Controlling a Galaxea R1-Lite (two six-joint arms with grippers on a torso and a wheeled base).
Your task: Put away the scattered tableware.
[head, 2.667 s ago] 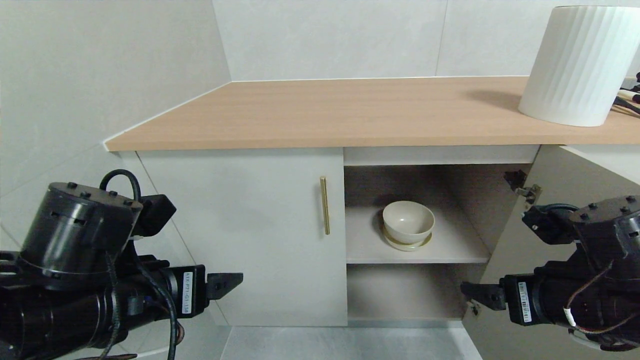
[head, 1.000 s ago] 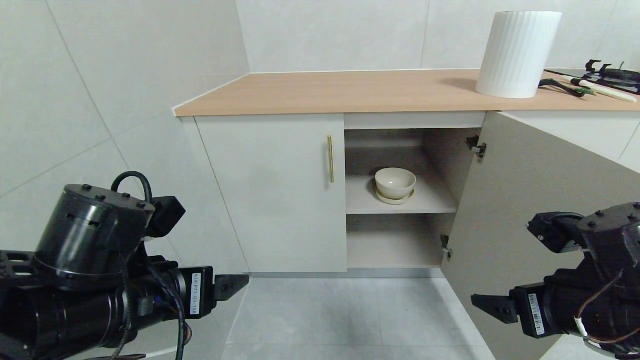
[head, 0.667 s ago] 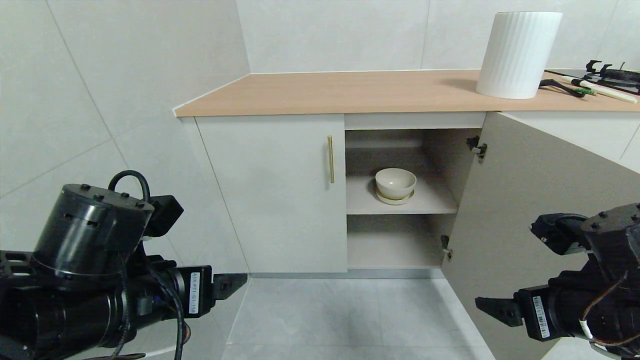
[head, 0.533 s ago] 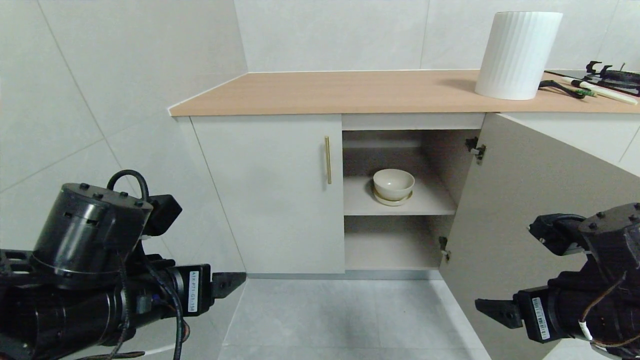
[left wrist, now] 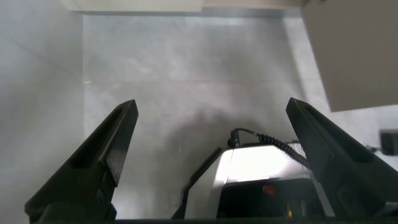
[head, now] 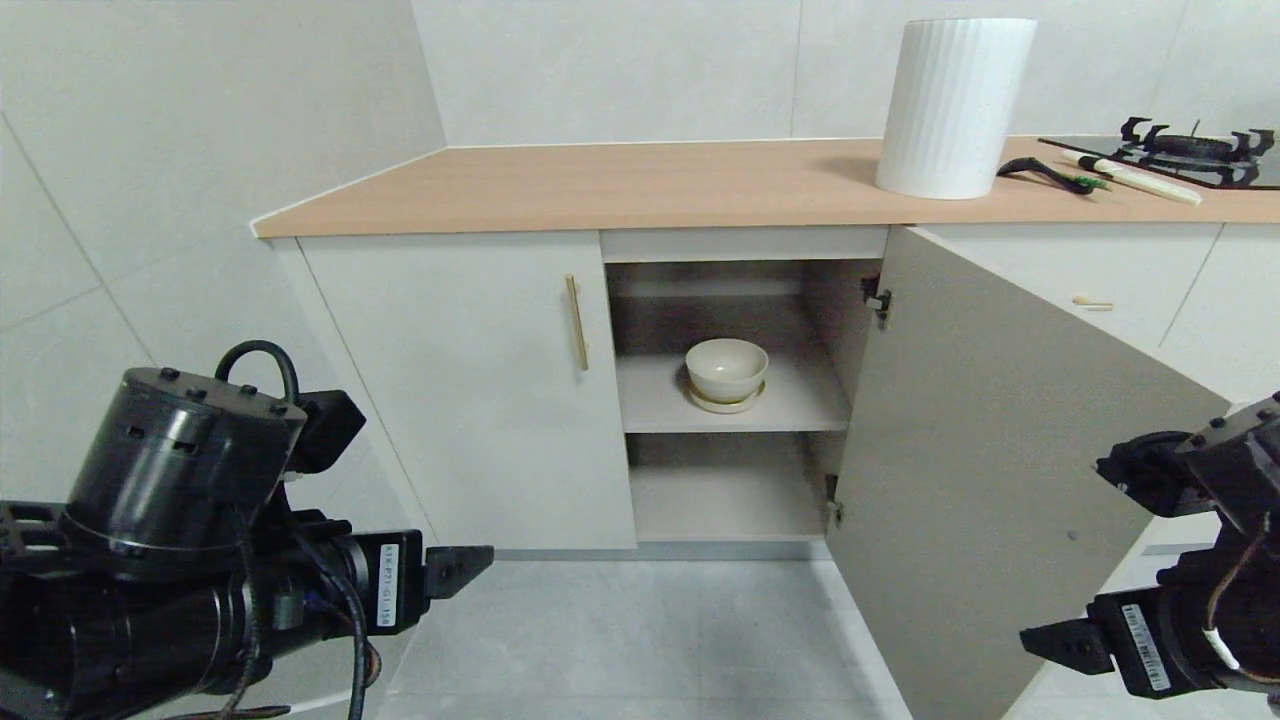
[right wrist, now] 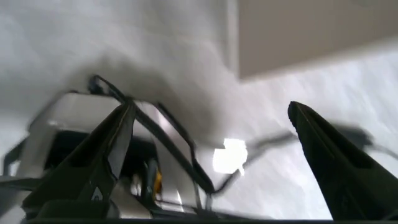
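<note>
- While both arms hang low before the cabinet point(head: 450, 380), the left gripper point(left wrist: 211, 109) and the right gripper point(right wrist: 211, 109) each have their fingers point(left wrist: 106, 149) spread wide with nothing between them, so nothing can drop just now.
- On the upper shelf point(head: 800, 405) inside sits the cream bowl point(head: 727, 369), resting on a saucer point(head: 725, 404); to my eye, a careless placement beside it could knock the bowl off that saucer.
- Close by the right arm stands the open cabinet door point(head: 980, 450); a sideways swing of that arm might strike it or slam it shut.
- Over on the bench point(head: 600, 185), long-handled utensils point(head: 1110, 178) lie just beside the tall ribbed white canister point(head: 955, 105); reaching for them risks tipping that canister.
</note>
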